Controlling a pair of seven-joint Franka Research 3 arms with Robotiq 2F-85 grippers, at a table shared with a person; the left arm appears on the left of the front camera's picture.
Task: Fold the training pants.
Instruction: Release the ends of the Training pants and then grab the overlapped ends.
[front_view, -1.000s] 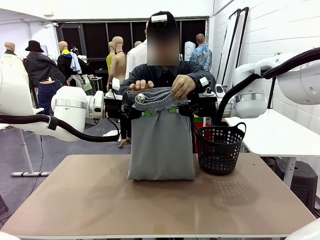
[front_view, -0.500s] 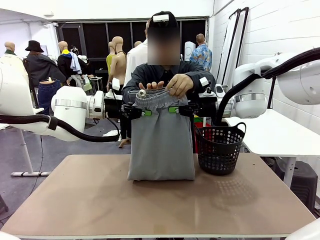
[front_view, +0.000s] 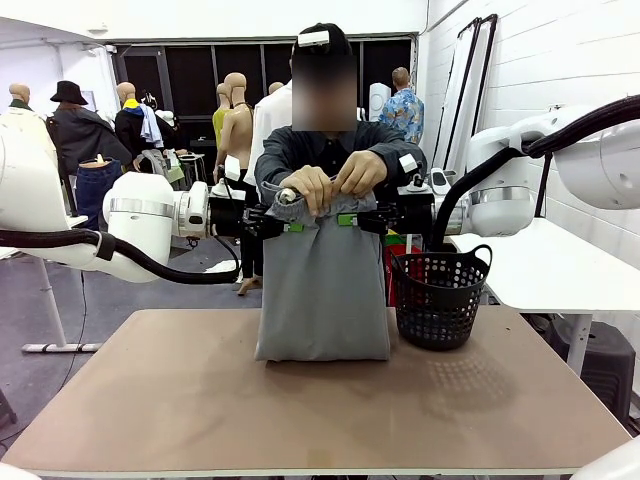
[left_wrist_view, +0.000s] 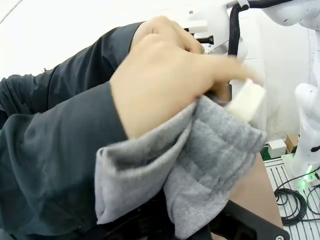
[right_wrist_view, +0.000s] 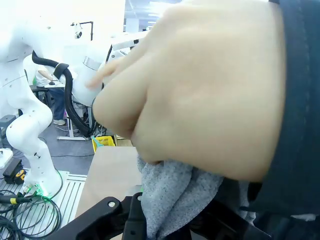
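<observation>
The person's hands (front_view: 308, 188) have drawn together and bunched up the waistband that lay flopped over a second ago, so the training pants (front_view: 322, 290) now hang straight, hem on the table (front_view: 180, 400). Your left gripper (front_view: 290, 226) is clamped on the pants' left top corner. Your right gripper (front_view: 345, 219) is clamped on the right one.

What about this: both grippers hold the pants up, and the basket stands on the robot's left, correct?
No. The front view shows the basket on the robot's right. The left gripper and right gripper do hold the pants up.
</observation>
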